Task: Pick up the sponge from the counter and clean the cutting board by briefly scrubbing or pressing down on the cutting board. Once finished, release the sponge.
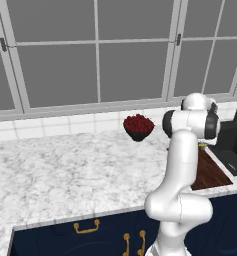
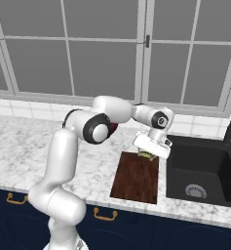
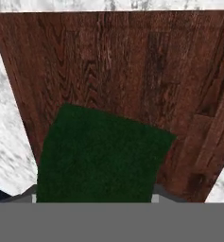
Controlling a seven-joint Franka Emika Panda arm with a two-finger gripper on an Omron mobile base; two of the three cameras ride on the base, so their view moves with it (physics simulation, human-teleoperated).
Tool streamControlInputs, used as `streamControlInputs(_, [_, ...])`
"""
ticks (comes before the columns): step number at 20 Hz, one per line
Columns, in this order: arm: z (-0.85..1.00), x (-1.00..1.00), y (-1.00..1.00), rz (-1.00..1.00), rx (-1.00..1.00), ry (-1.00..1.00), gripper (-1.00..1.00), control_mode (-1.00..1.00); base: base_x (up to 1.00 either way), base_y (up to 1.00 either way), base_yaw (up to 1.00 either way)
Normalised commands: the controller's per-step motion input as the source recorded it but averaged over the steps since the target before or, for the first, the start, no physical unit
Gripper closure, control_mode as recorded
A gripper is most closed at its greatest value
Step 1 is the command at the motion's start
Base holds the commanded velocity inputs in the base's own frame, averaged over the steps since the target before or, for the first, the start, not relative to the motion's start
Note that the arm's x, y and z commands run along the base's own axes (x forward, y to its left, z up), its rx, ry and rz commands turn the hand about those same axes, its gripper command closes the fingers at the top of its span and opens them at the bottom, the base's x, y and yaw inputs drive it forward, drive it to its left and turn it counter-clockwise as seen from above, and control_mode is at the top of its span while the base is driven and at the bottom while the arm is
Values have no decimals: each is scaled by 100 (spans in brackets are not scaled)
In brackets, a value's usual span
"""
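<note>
**A:** so where's the sponge (image 3: 101, 156) right now? all I get is a dark green slab right in front of the hand camera.

**B:** that's it, green scrub side facing the lens, with the cutting board (image 3: 132, 61) behind it. From the right base view the gripper (image 2: 147, 154) hangs over the far end of the board, next to the black sink (image 2: 204, 171), with a yellowish bit poking out under the hand. Looks clamped on the sponge to me, jaws roughly a sponge-width apart, though the fingertips themselves are hidden behind it.

**A:** touching the wood yet?

**B:** can't tell. It's low over the board, but the contact point isn't visible.

**A:** any handling worries?

**B:** my guess is not really. It should be light and squishy, so it'll compress under the pinch and when pressed down. A grip across the narrow sides, well down the block, seems best. A soft foam base could twist in the fingers during a scrub, so press gently. The marble counter (image 2: 19, 146) beside the board is fine for dropping it.
</note>
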Motion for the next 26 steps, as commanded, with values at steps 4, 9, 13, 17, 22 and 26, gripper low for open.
streamControlInputs(4, [-57, -3, -10, 0, -1, 0, 100, -100, 0, 0, 0])
streamControlInputs(9, [-100, -20, 0, 0, -5, 0, 100, -100, 0, 0, 0])
streamControlInputs(13, [-100, -5, 12, 0, -3, -2, 100, -100, 0, 0, 0])
streamControlInputs(17, [-61, -31, 25, 0, -2, -2, 100, -100, 0, 0, 0])
streamControlInputs(22, [63, -58, 0, -5, 0, -18, 100, -100, 0, 0, 0])
streamControlInputs(26, [65, -60, 61, 0, 0, -37, 100, -100, 0, 0, 0])
